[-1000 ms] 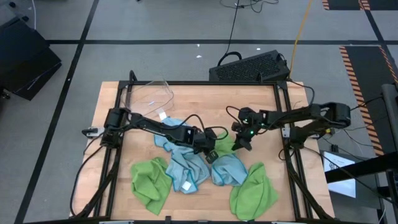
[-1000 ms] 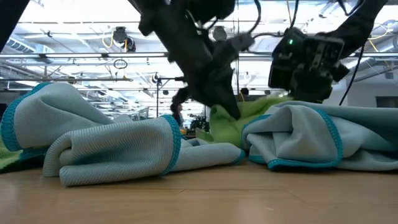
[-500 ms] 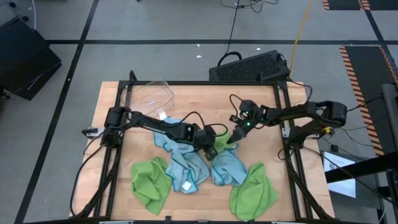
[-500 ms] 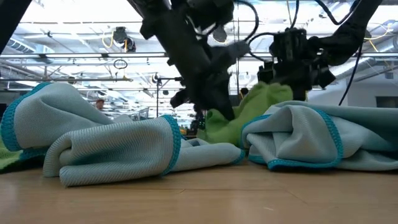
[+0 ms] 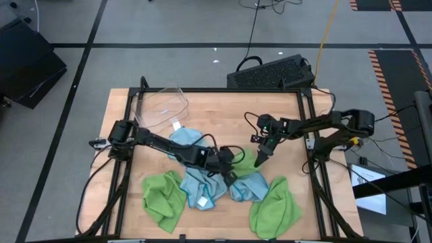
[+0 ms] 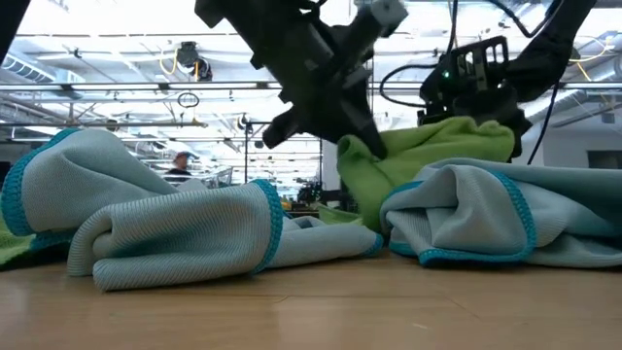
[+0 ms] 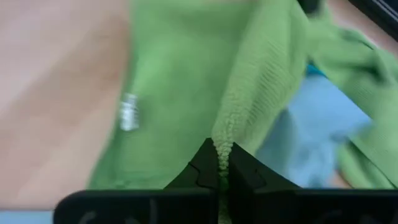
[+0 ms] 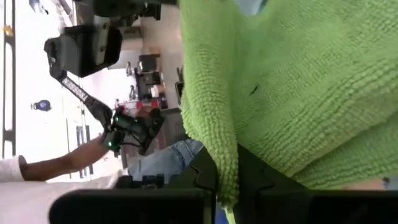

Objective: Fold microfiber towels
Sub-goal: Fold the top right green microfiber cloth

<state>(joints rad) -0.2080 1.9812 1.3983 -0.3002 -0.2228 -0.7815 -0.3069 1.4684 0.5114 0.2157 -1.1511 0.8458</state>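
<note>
table [image 5: 283,128] | 3 lime green towels + blue towels in mid-table heap, blue count unclear | 1 held green towel [image 5: 247,159] stretched between left end effector [image 5: 228,169] and right end effector [image 5: 261,156], both clamped on its edges

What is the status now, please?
Left gripper shut on green towel. Right gripper shut on its other edge, towel lifted between them. Blue towels beneath.
</note>
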